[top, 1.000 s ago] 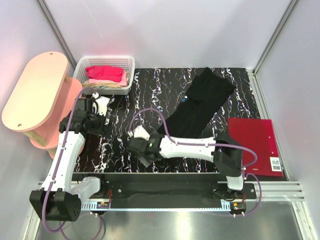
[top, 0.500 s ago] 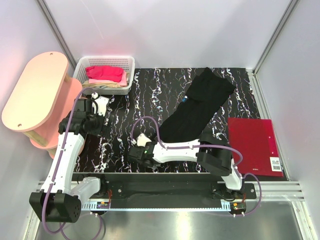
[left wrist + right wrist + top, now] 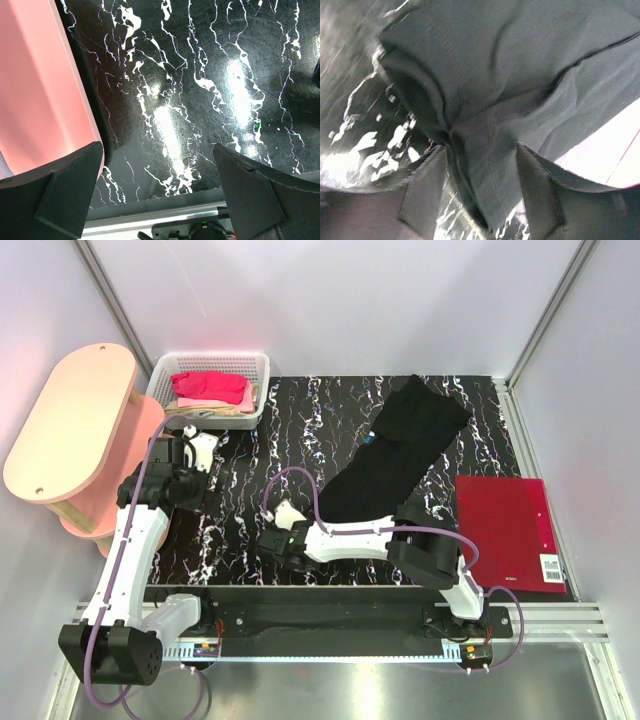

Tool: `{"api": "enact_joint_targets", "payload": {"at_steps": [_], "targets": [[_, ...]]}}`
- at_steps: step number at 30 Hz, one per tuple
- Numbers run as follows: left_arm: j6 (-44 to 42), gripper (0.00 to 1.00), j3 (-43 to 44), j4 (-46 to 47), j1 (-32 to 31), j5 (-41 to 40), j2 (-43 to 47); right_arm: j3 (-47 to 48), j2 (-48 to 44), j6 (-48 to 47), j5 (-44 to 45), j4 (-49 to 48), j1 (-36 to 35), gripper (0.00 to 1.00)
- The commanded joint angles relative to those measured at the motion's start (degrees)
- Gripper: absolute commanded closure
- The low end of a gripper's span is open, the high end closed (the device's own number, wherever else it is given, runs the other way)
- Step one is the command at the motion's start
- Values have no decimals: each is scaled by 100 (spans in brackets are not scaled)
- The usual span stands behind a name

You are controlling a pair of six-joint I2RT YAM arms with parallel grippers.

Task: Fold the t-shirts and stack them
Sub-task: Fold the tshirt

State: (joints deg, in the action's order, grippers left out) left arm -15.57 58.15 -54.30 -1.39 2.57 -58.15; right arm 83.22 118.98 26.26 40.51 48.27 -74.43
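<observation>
The black t-shirt [image 3: 400, 455] lies stretched out diagonally on the black marbled table, from far right to the middle. My right gripper [image 3: 284, 536] is low at its near-left end. In the right wrist view the shirt's hem [image 3: 495, 150] lies between my two spread fingers [image 3: 427, 190], which straddle it and have not closed on it. The bright pink t-shirt [image 3: 210, 388] lies bundled in the white mesh basket [image 3: 258, 370]. My left gripper [image 3: 190, 455] is open and empty above the table's left edge. No dark red t-shirt is in view.
A flat dark red rectangular sheet [image 3: 510, 530] with a white label lies at the table's right. A pink oval stool [image 3: 70, 425] stands left of the table and shows beside my left fingers [image 3: 35, 100]. A beige cloth lies under the pink shirt.
My right arm has folded in, with its elbow shifting left and its gripper settling lower at the shirt's near end. The shirt and my left arm have not moved.
</observation>
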Motion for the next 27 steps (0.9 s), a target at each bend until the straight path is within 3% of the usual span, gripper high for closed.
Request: {"api": "enact_joint_targets", "payload": {"at_steps": [1,6,10,13,14,15,20,27], "targets": [[-86,1,74,218,33,-151,49,-411,372,195,-245,-415,289,39],[-78,1,135,227,33,-160,23,-693,450,292,-500,-608,351,43],[-69,1,153,227,33,-134,5,-737,468,353,-720,-696,359,53],[-60,1,153,218,33,-116,5,-667,469,353,-852,-696,359,77],[-60,1,135,210,33,-125,14,-649,460,336,-878,-696,359,94],[-60,1,144,218,33,-134,23,-606,433,336,-948,-705,368,99],[-113,1,118,219,33,-142,58,-351,293,257,-1316,-443,359,100],[-156,1,161,219,42,-99,32,852,-120,125,-1958,314,-62,100]]}}
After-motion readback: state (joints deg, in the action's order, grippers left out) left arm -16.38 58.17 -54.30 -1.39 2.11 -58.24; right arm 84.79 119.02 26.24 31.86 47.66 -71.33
